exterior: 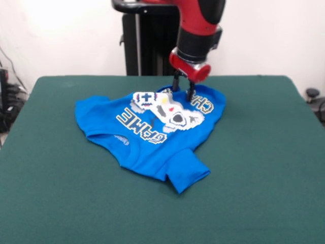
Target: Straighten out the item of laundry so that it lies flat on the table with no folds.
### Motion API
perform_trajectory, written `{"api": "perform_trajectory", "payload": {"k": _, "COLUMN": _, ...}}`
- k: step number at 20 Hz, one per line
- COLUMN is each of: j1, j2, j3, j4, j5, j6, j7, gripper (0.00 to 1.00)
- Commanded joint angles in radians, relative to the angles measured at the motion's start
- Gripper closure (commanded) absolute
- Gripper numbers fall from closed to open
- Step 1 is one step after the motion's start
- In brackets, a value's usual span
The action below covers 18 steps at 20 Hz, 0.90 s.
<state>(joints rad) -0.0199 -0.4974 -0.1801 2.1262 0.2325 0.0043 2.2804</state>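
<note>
The item of laundry, a bright blue T-shirt with "GAME" lettering and a white controller print, lies rumpled near the middle of the green table. Its far part is bunched, so the print is creased and the second word is partly hidden. One sleeve sticks out toward the near right. My gripper comes down from above onto the shirt's far edge. Its two dark fingers stand apart, their tips at the cloth beside the lettering. I see no fabric lifted between them.
The robot's black pedestal stands behind the table's far edge. Cables and dark gear lie off the table at the left, and a small dark object at the right.
</note>
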Motion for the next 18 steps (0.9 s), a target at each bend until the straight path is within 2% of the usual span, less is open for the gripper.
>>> {"api": "perform_trajectory", "payload": {"k": 1, "j1": -0.01, "j2": 0.064, "j3": 0.138, "j4": -0.011, "j5": -0.006, "j6": -0.061, "j7": 0.157, "gripper": 0.0}}
{"api": "perform_trajectory", "payload": {"k": 6, "j1": 0.003, "j2": 0.033, "j3": 0.127, "j4": 0.007, "j5": -0.003, "j6": -0.041, "j7": 0.158, "gripper": 0.0}}
{"api": "perform_trajectory", "payload": {"k": 11, "j1": 0.007, "j2": -0.04, "j3": 0.123, "j4": 0.042, "j5": -0.003, "j6": 0.017, "j7": 0.15, "gripper": 0.0}}
{"api": "perform_trajectory", "payload": {"k": 18, "j1": 0.007, "j2": -0.105, "j3": 0.173, "j4": 0.033, "j5": 0.031, "j6": 0.091, "j7": 0.156, "gripper": 0.0}}
